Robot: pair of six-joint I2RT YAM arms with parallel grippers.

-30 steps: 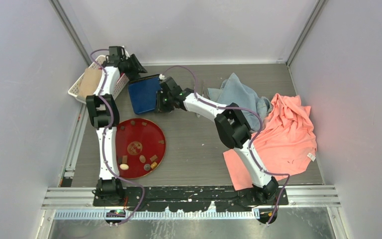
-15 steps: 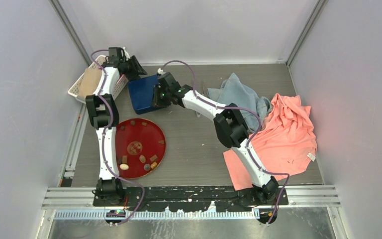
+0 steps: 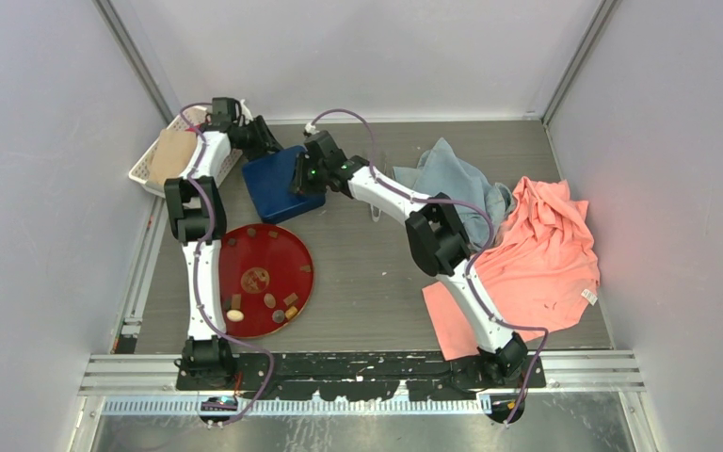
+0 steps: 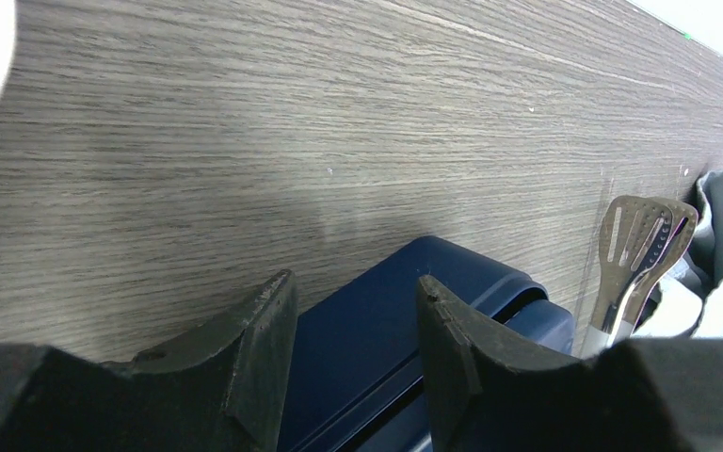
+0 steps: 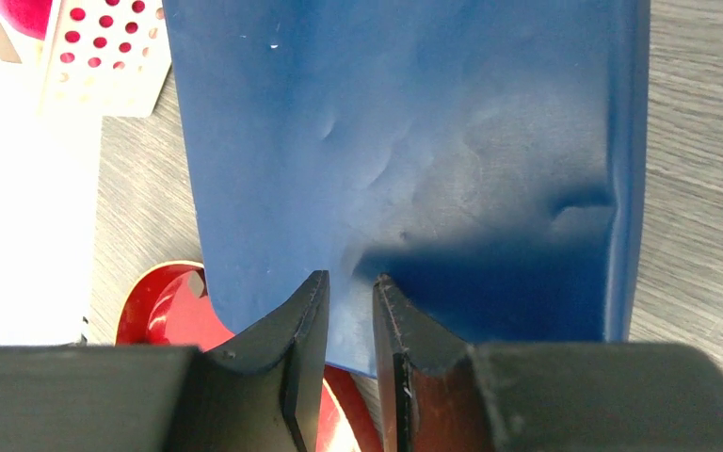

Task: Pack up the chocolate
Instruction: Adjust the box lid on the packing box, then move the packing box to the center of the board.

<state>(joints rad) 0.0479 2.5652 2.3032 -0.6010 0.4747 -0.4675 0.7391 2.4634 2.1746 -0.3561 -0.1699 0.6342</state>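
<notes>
Several pieces of chocolate, brown, tan and cream, lie on the round red plate at the front left. Behind the plate a dark blue box lies with its lid down. My left gripper is open at the box's far left corner, and in its wrist view the box shows between and below the fingers. At the box's right side my right gripper has its jaws a narrow gap apart. Its fingertips stand over the lid near its front edge, with nothing between them.
A white perforated basket with a tan object stands at the back left. Metal tongs lie just right of the box. A blue-grey cloth and a salmon cloth cover the table's right side. The plate's rim shows beneath the lid.
The blue box now lies flatter and a little further forward. My right gripper has moved back and up along its right edge. The left gripper has swung right toward the box's far corner.
</notes>
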